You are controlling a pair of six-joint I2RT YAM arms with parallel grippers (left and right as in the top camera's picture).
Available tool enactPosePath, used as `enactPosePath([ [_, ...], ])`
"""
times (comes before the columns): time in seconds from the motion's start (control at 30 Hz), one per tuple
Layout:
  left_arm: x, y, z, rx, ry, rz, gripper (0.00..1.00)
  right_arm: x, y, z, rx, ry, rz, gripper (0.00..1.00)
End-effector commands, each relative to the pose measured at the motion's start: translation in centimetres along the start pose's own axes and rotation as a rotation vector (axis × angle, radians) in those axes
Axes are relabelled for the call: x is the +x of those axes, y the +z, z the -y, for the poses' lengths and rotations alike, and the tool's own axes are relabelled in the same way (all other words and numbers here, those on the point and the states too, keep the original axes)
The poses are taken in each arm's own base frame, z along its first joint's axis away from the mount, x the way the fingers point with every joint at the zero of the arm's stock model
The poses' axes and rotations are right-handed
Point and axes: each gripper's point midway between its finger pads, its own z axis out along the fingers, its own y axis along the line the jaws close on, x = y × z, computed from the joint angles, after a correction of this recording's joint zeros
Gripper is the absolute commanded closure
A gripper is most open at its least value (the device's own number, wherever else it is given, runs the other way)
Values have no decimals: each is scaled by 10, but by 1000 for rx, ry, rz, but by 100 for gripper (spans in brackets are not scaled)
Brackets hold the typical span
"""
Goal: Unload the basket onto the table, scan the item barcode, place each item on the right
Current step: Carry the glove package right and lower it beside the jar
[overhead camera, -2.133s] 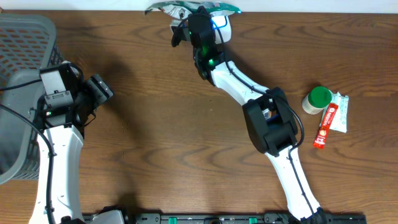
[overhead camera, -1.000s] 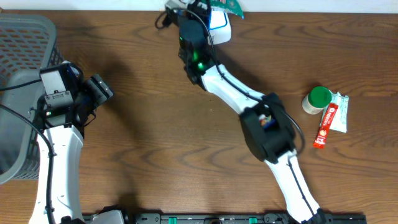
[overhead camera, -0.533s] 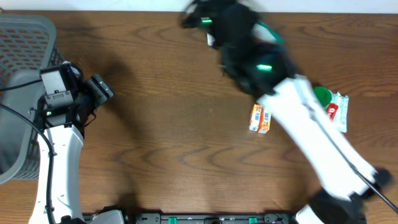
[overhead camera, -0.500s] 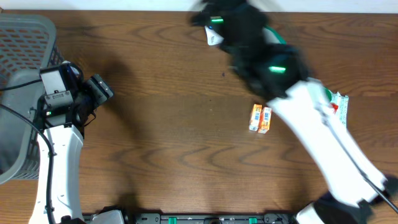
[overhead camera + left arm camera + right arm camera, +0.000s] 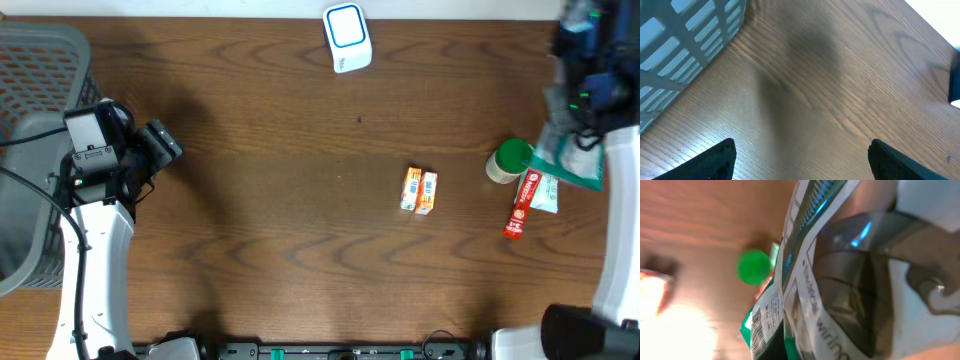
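The item is a crinkled green and silver packet (image 5: 566, 166), and my right gripper (image 5: 577, 138) is shut on it at the far right of the table. In the right wrist view the packet (image 5: 840, 280) fills most of the frame and hides the fingers. Its barcode label (image 5: 761, 329) shows at the lower left. The white scanner with a blue window (image 5: 347, 38) lies at the back edge, far to the left of the packet. My left gripper (image 5: 160, 143) is open over bare wood, its fingertips (image 5: 715, 160) wide apart with nothing between them.
A grey basket (image 5: 40, 90) stands at the left edge, close to the left arm. A green-lidded jar (image 5: 512, 157) and a red tube (image 5: 521, 205) lie just left of the held packet. Two orange boxes (image 5: 419, 190) sit near the middle.
The right arm has swung fast from the scanner at the back to the far right side, carrying the packet. The left arm has not moved.
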Motion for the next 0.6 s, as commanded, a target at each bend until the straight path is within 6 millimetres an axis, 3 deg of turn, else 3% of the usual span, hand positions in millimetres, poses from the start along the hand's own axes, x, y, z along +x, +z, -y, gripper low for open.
enactPosePath([
  [0.0, 1, 2, -4, -12, 2, -5, 15, 30, 35, 26, -6, 24, -103, 99],
  [0.17, 1, 2, -4, -12, 2, -5, 15, 70, 89, 42, -20, 13, -210, 99],
  [0.37, 1, 2, -4, -12, 2, -5, 15, 94, 139, 26, -116, -11, -213, 99],
  [0.47, 1, 2, -4, -12, 2, -5, 15, 99, 151, 14, -162, -85, -198, 98],
  [0.57, 1, 2, -4, -12, 2, -5, 15, 95, 154, 8, -189, -83, -168, 76],
])
